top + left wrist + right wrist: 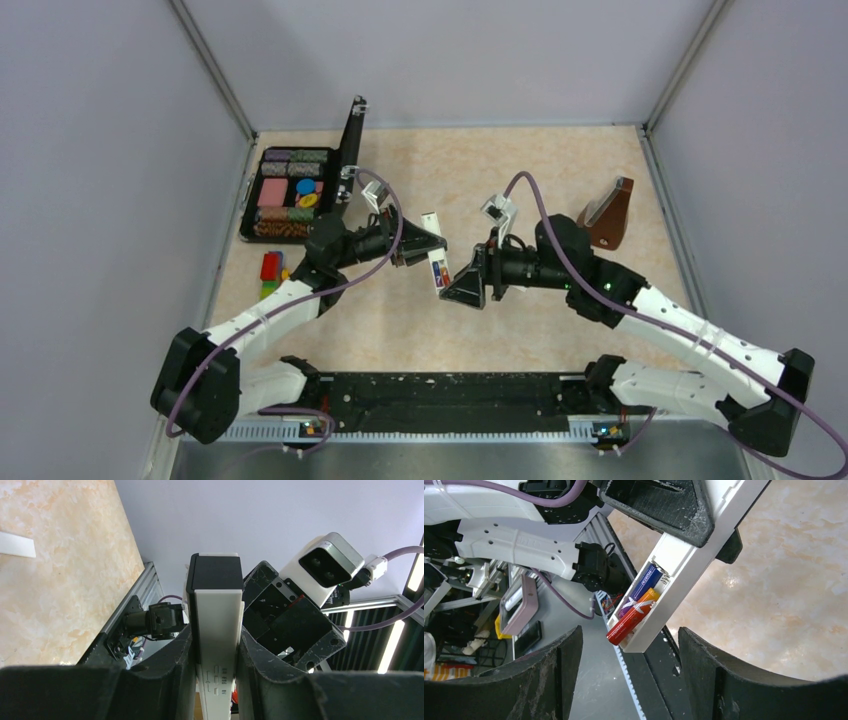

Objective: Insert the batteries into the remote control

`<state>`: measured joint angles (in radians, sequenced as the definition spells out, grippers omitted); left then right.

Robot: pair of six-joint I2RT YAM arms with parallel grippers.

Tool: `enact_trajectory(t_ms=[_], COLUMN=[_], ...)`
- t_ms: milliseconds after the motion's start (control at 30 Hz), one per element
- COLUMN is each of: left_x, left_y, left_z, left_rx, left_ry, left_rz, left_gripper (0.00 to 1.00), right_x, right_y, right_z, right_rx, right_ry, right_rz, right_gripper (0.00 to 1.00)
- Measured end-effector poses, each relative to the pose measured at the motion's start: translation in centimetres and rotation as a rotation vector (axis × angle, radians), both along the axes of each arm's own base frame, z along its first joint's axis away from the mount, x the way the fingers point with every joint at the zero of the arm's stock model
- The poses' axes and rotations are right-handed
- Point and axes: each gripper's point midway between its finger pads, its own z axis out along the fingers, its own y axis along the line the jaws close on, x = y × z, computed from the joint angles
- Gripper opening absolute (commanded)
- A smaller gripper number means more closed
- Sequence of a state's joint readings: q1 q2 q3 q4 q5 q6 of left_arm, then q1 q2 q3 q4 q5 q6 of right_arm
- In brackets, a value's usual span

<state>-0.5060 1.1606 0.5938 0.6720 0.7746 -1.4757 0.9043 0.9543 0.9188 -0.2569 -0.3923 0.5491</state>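
Two slim reddish and purple batteries [638, 604] sit mid-frame in the white plastic remote control [689, 572], which the left gripper [217, 652] clamps. The right gripper [629, 645] is open and empty, so I'd gently nudge the reddish one flush.

white remote control [684, 575] slants from upper right to lower centre; two batteries [636, 607], purple and red, lie in its open bay, red perhaps unseated. right end effector [630, 680] gapes below, untouching.

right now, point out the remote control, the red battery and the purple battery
remote control [684, 572], right wrist view, white side wall
red battery [633, 616], right wrist view, mid-body
purple battery [647, 581], right wrist view, upper half
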Motion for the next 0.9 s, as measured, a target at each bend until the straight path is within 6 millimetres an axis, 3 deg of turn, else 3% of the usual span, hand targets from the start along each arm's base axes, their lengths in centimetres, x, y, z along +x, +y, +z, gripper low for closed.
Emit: enact_trajectory(t_ms=[300,900], left_x=[0.0,-0.4], left_y=[0.0,0.0], left_z=[0.1,0.4], left_rx=[-0.001,0.0], left_ry=[-0.002,-0.002], left_rz=[-0.001,-0.015], left_gripper=[0.0,0.0], right_x=[0.5,1.2], right_y=[-1.1,-0.8], right_z=[0.0,0.0], right_rx=[0.065,0.085], right_ry=[0.037,0.058], right_rz=[-0.031,-0.057], right_gripper=[0.6,0.56])
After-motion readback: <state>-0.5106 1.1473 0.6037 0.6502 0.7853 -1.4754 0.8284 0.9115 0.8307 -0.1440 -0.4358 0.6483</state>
